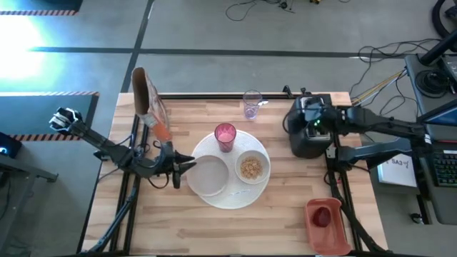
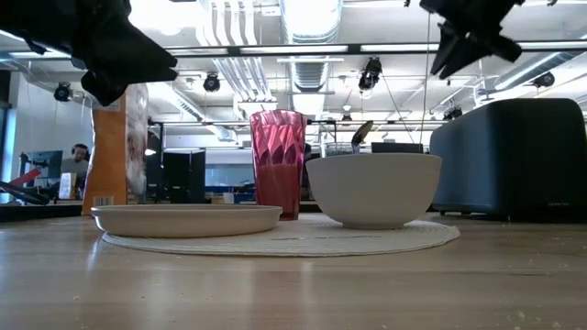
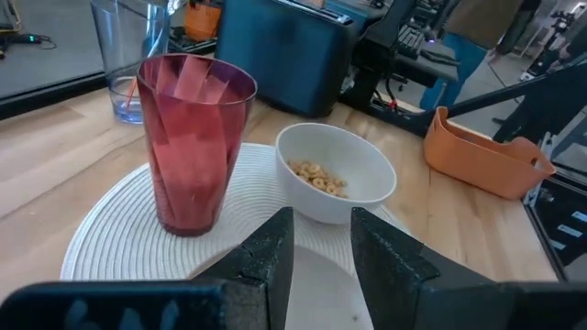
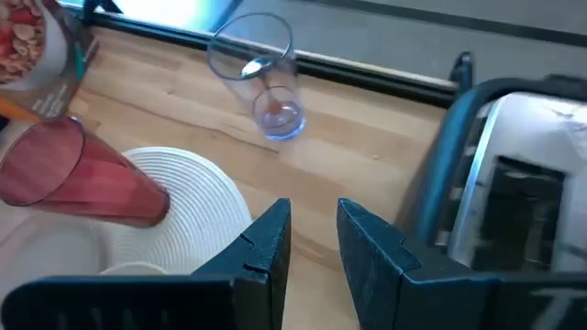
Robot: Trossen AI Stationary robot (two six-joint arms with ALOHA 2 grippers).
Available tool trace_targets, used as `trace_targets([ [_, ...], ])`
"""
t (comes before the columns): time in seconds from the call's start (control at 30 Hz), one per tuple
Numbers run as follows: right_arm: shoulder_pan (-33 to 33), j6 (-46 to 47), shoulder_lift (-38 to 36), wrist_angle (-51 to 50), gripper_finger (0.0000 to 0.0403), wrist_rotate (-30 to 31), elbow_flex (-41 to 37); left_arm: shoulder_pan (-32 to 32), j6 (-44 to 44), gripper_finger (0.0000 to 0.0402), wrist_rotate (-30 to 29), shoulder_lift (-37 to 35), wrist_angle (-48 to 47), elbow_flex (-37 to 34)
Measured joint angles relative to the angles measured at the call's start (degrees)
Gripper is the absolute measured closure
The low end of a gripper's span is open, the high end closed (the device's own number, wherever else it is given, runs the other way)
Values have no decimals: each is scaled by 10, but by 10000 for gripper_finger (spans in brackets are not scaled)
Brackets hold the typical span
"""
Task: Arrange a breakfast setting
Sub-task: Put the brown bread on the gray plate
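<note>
A large round white placemat lies mid-table. On it rest a small white plate, a white bowl holding cereal, and an upright pink cup. Beyond them stands a clear purplish glass with a spoon in it. My left gripper hovers slightly open over the small plate's left edge, pointing at the bowl, with nothing between its fingers. My right gripper is slightly open and raised beside the black toaster, slanting down toward the glass.
A cereal box stands at the far left of the table. An orange tray with a small red fruit sits at the near right corner. Bare wood lies along the near edge and between placemat and toaster.
</note>
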Motion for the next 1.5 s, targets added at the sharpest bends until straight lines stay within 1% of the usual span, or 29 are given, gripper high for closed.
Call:
trace_targets([
  [0.1, -13, 14, 19, -76, 321, 8, 50, 0, 1, 309, 0, -5, 0, -5],
  [0.27, -33, 73, 55, -265, 321, 11, 104, 0, 7, 309, 0, -14, -10, -5],
  [0.37, -36, 100, 66, -322, 321, 10, 122, 0, 21, 309, 0, -24, -11, -5],
  [0.5, -37, 101, 66, -343, 320, -9, 130, 0, 30, 309, 0, -27, -12, -5],
  [0.63, -42, 102, 64, -345, 301, -37, 128, 0, 31, 309, 1, -26, -17, -5],
  [0.7, -48, 115, 65, -345, 284, -36, 127, 0, 31, 309, 1, -26, -17, -5],
  [0.8, -65, 166, 65, -345, 262, -21, 117, 0, 31, 309, 1, -30, -25, -8],
  [0.93, -89, 187, 65, -346, 248, -23, 98, 0, 20, 309, 2, -45, -57, -9],
  [1.1, -112, 191, 72, -346, 254, -23, 82, 0, 16, 309, 3, -77, -98, -12],
  [1.23, -128, 186, 92, -347, 265, -23, 77, 0, 16, 309, 5, -97, -125, -12],
  [1.5, -148, 131, 149, -346, 270, -13, 93, 0, 16, 309, 6, -125, -166, -12],
])
